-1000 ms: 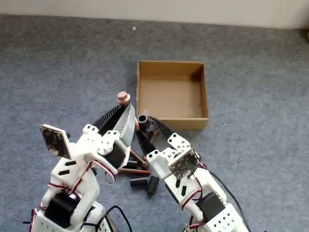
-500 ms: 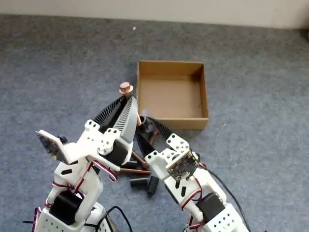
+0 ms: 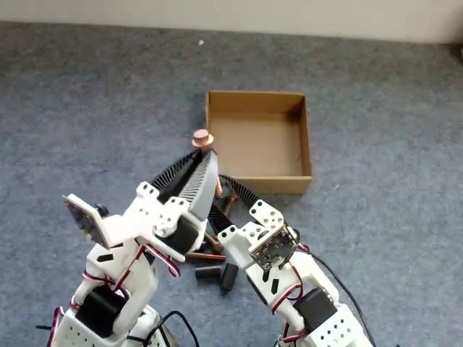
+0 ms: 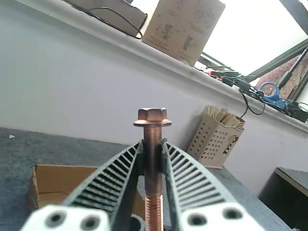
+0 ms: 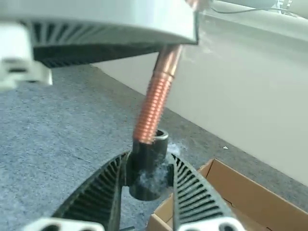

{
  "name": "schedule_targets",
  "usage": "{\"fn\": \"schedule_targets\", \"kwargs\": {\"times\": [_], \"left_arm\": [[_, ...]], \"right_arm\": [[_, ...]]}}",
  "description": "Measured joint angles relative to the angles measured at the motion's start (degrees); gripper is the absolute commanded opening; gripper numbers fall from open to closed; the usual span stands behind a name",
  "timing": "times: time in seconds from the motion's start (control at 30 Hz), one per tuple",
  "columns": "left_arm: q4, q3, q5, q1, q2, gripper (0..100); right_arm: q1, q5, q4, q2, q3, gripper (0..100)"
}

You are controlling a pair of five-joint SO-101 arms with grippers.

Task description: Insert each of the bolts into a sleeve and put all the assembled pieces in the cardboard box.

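Just in front of the box (image 3: 275, 184), above the grey tabletop (image 3: 376, 217), the two arms meet over the job of mating one pair. The left gripper (image 4: 152, 144) is clamped on a copper bolt (image 4: 152, 161), with its ribbed fingers pressing the smooth shank just under the flanged head and the threaded end pointing down. The right gripper (image 5: 148, 163) is closed around a black sleeve (image 5: 148, 185), holding it by the middle with the open mouth facing up. In the right wrist view the bolt's tip sits at the sleeve's rim. The bolt leans at an angle and looks barely entered, if at all.

The bolt is solid metal, stiff and probably heavy for its bulk. Its polished shank looks slippery, so the hold close under the head seems wise, since the flange stops it sliding through. The sleeve looks rigid and light, but it is round, so it could twist or pop out under side load. A grip round the waist keeps the bore clear. Straightening the bolt over the bore looks like the need before pushing.

Beneath the arms a loose bolt (image 3: 205, 256) and loose sleeves (image 3: 208, 272) lie close together on the tabletop. The box holds nothing yet.
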Motion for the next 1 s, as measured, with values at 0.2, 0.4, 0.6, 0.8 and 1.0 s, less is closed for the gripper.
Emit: {"fn": "schedule_targets", "kwargs": {"times": [0.2, 0.4, 0.6, 0.8, 1.0], "left_arm": [[-0.09, 0.97, 0.00, -2.99, 0.00, 0], [-7.47, 5.98, 0.00, -3.25, -0.09, 0], [-14.33, 10.90, -3.60, -2.73, 0.00, 0], [-14.77, 11.08, -4.13, -2.73, 0.00, 0], [-8.18, 9.58, -7.82, -1.58, -0.70, 0]], "right_arm": [[0.00, 0.00, 0.00, 0.00, 0.00, 0.5], [0.09, 0.26, 0.00, 0.09, 0.00, 0.5], [0.18, 0.35, 0.00, 0.00, 0.00, 0.5], [0.18, 0.35, -0.09, 0.00, 0.00, 0.5], [0.00, 0.35, -0.09, 0.09, 0.00, 0.5]]}}
